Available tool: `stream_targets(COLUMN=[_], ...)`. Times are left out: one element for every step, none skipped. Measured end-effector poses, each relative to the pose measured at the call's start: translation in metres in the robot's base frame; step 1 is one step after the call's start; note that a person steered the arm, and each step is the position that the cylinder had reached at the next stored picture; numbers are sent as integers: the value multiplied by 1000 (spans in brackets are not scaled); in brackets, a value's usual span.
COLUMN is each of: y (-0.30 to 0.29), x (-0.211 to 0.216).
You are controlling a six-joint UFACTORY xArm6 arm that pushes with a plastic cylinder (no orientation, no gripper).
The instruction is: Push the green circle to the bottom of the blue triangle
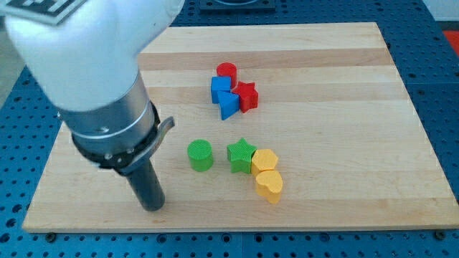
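My tip (153, 207) rests near the bottom-left edge of the pale wooden board (344, 186); it is a bare rod, with no fingers to report. The green circle block (200, 155) sits to its upper right, just left of the green star block (242, 155). The blue triangle block (229, 105) lies above, with bare wood between.

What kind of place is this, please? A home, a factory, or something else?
Probably a robotics lab bench. A wooden board lies on a blue perforated table, toy-like coloured blocks such as the green circle and blue triangle sit on it, and a robot arm's tip rests left of them.
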State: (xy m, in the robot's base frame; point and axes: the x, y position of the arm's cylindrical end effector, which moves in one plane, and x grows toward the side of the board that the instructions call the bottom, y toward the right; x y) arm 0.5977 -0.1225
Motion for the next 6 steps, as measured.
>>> stream_targets(y=[25,28,32,43,46,57], x=[1,1,-16,-63,-72,-106])
